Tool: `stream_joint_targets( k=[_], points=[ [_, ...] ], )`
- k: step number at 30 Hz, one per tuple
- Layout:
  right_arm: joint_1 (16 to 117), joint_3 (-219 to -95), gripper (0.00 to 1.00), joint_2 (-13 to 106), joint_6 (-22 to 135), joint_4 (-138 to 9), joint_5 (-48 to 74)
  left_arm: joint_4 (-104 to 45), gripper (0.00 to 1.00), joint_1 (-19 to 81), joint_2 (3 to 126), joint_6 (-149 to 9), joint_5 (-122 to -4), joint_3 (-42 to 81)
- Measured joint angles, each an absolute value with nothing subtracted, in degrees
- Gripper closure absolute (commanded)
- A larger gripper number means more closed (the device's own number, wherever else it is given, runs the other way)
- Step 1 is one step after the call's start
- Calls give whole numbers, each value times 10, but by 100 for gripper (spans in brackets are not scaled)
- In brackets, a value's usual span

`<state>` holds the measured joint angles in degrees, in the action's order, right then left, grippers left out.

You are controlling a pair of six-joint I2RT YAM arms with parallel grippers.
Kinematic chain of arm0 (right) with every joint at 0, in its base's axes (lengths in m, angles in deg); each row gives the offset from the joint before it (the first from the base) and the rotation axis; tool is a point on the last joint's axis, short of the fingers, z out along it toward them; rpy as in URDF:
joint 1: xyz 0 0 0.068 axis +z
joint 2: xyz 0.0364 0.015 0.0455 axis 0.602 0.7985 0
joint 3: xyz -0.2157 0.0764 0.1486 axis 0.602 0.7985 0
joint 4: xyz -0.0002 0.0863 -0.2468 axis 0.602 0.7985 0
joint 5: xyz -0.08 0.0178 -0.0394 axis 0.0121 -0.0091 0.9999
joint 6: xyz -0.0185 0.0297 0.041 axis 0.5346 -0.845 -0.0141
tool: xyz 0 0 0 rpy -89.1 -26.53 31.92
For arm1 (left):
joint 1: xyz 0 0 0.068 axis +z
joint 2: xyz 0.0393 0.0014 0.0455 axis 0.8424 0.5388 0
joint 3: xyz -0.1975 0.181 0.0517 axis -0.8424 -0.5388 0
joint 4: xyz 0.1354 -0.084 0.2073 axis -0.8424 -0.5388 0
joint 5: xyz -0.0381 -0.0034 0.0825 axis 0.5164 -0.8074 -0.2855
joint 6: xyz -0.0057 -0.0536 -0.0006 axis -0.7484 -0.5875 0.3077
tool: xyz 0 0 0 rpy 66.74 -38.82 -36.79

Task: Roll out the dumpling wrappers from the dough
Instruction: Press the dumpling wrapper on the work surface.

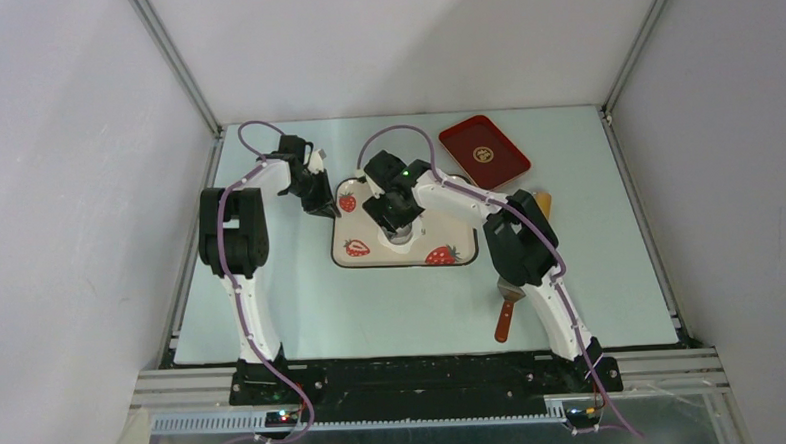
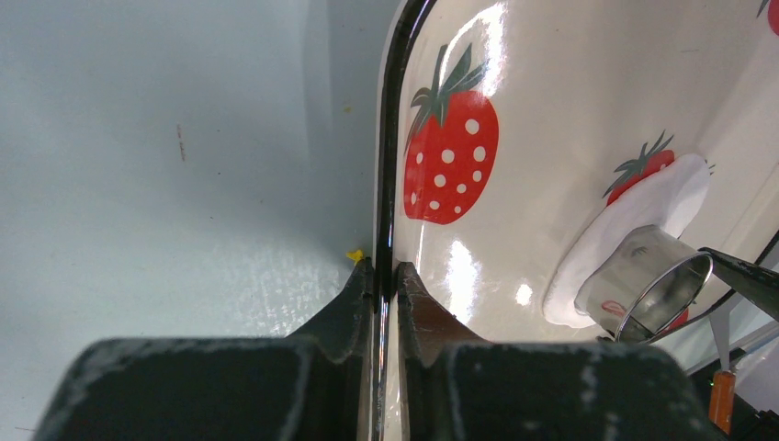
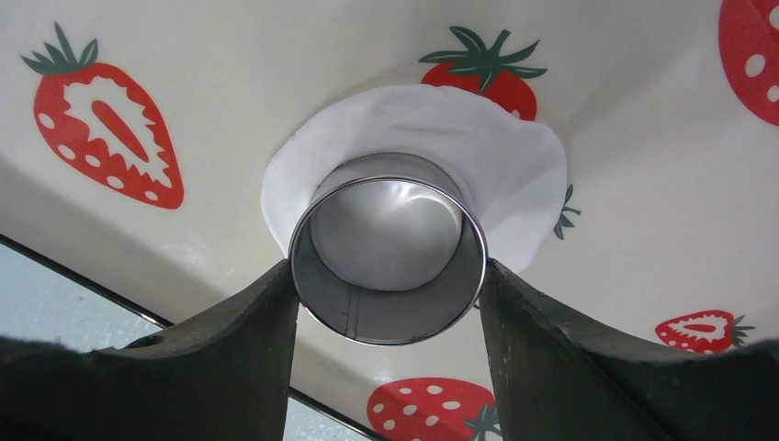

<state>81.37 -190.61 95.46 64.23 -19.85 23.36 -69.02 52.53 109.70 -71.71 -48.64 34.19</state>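
On tray (image 3: 230,92), dough (image 3: 501,152) lies flat, roundish.

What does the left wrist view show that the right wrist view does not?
Only the left wrist view: the left gripper pinching the strawberry tray by its black rim. Only the right wrist view: the right gripper clamping the metal ring cutter on both sides, dough visible through it. Both: the strawberry tray, the flattened dough and the metal ring cutter standing on it.

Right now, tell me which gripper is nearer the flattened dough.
Right. The right gripper holds the metal ring on the dough; the left gripper is clamped on the strawberry tray at its rim, off to the dough's side, not touching it.
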Motion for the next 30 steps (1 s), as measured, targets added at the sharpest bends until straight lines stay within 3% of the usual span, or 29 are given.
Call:
stream_joint_targets(
  k=[30],
  points=[
    [812, -1930, 98, 966, 707, -169, 196, -690, 100, 527, 1097, -717, -488, 342]
  ],
)
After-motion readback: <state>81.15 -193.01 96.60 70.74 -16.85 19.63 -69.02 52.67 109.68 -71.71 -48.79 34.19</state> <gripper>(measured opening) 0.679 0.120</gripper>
